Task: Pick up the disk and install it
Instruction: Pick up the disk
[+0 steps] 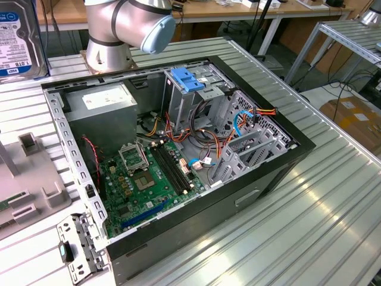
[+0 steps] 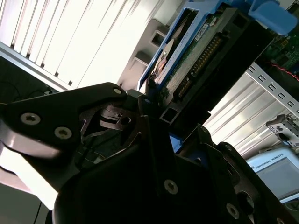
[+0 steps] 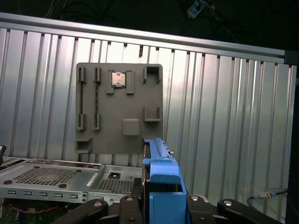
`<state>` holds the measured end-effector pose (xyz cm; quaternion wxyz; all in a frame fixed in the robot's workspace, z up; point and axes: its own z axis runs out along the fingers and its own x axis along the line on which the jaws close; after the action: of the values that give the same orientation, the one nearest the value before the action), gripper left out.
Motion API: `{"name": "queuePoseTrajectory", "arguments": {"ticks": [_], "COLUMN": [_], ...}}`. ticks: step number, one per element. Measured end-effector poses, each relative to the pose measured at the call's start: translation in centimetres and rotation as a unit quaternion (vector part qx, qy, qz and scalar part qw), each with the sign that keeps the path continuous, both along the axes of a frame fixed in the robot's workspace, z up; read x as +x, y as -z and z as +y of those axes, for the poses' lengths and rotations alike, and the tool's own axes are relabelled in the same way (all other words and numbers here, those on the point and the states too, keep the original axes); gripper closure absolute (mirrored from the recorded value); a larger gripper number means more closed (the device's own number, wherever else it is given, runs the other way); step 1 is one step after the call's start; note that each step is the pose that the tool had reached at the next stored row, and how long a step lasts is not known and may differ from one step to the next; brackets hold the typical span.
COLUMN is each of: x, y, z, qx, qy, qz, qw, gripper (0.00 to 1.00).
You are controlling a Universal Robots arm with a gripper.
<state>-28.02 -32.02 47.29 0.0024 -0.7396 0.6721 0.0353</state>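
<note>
The gripper (image 3: 161,204) is clamped on the disk (image 3: 160,170). In the first wrist view its 2 black fingers (image 3: 133,207) are pressed against either side of the blue rail, and the disk is held edge-on. In the second wrist view the gripper (image 2: 152,100) is closed on 1 end of the disk (image 2: 196,51), whose circuit-board face and connector pins are turned to the camera.

In the exterior view the disk (image 1: 18,36) is seen raised outside the open computer case (image 1: 238,196), past its corner on the exterior view's left. The white label with its blue band is shown, and the disk is not yet installed.

Inside the case, a grey power-supply box (image 1: 104,110) is set at the end on the exterior view's left. A green motherboard (image 1: 143,179) lies on the case floor, and a metal drive cage (image 1: 190,107) is topped by a light-blue latch bracket (image 1: 187,78). Orange, red and blue cables (image 1: 238,122) are bunched beside the cage.

Behind the case, the arm's base joint (image 1: 128,24) is mounted. To the exterior view's left of the case, a grey fixture plate (image 1: 36,185) rests on the ribbed aluminium table (image 1: 321,226). The same plate (image 3: 119,107) is seen in the first wrist view with 1 small chip (image 3: 117,79) seated in it.
</note>
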Motion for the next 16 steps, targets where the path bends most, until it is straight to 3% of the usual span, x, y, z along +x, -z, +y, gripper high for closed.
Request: {"name": "queuePoseTrajectory", "arguments": {"ticks": [16], "x": [1.38], "y": [0.02], "z": [-1.15], "qx": [0.0], "qy": [0.0], "qz": [0.0], "qw": [1.0], "gripper": [0.63]}}
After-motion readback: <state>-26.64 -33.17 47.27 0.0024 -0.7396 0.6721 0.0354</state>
